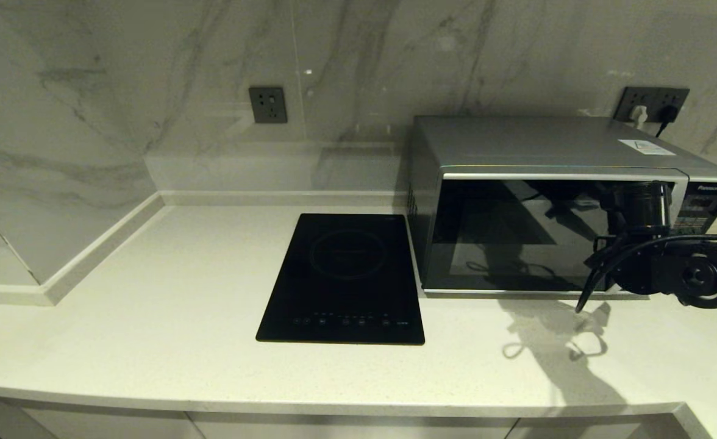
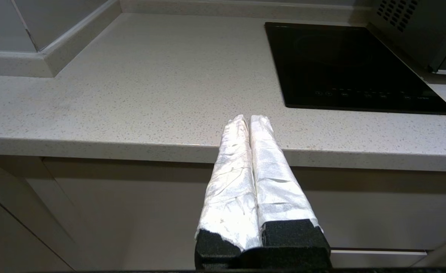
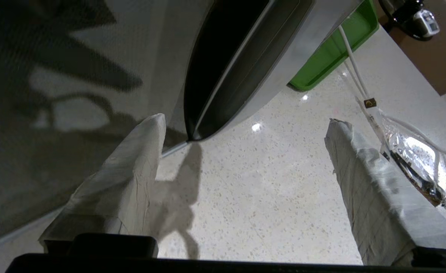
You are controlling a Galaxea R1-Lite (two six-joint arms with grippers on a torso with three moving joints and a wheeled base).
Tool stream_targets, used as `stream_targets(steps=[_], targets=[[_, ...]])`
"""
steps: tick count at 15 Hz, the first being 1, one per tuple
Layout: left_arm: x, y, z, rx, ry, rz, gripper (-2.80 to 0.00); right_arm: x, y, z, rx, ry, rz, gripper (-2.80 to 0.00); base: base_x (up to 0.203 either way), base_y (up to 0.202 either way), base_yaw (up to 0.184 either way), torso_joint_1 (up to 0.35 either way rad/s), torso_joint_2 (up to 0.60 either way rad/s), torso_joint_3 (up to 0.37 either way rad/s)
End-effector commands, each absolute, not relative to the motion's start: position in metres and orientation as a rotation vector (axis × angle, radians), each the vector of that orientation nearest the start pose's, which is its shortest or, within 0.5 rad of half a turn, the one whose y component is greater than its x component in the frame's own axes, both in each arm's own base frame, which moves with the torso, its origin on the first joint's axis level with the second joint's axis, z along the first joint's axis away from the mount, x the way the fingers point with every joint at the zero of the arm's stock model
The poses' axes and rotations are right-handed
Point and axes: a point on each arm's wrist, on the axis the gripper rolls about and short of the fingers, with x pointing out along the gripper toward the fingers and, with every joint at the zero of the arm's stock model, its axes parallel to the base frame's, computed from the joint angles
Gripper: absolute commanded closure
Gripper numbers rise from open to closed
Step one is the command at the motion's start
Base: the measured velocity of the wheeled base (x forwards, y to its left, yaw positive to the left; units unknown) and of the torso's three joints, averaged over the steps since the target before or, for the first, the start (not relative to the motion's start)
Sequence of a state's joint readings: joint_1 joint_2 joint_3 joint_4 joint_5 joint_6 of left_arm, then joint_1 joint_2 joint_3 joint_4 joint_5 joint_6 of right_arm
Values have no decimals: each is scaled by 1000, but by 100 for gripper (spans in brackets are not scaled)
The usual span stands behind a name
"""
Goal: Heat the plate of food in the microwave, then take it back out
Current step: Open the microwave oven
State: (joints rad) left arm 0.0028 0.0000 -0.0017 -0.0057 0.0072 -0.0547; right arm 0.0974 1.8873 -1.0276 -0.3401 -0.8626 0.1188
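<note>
The microwave [image 1: 547,201] stands at the back right of the counter with its dark glass door closed. The plate of food is out of view. My right arm [image 1: 688,274] hangs in front of the microwave's right end, near the button panel. In the right wrist view the right gripper [image 3: 245,121] is open and holds nothing. It hovers over the bare counter by the lower front corner of the microwave [image 3: 245,57]. My left gripper [image 2: 249,118] is shut and empty, parked in front of and above the counter's front edge.
A flat black induction hob [image 1: 346,274] lies left of the microwave. A green tray [image 3: 333,49] sits beside the microwave's far side. A foil packet with white cords [image 3: 412,151] lies on the counter near the right gripper. The wall has sockets [image 1: 267,104].
</note>
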Motion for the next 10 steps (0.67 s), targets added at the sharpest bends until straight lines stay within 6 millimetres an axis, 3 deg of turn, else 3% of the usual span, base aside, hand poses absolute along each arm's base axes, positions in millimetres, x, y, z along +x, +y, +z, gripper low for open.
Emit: stream_targets(steps=[1,6,10], targets=[[-23,0,77,-55,-8,11,0,351,7,154,-126,425,-806,-280,0,0,0,0,0,0],[-23,0,77,-55,-8,11,0,354,-21,149,-107,441,-876,-280,0,0,0,0,0,0],[-23,0,77,-55,-8,11,0,359,-28,150,-68,424,-886,-280,0,0,0,0,0,0]])
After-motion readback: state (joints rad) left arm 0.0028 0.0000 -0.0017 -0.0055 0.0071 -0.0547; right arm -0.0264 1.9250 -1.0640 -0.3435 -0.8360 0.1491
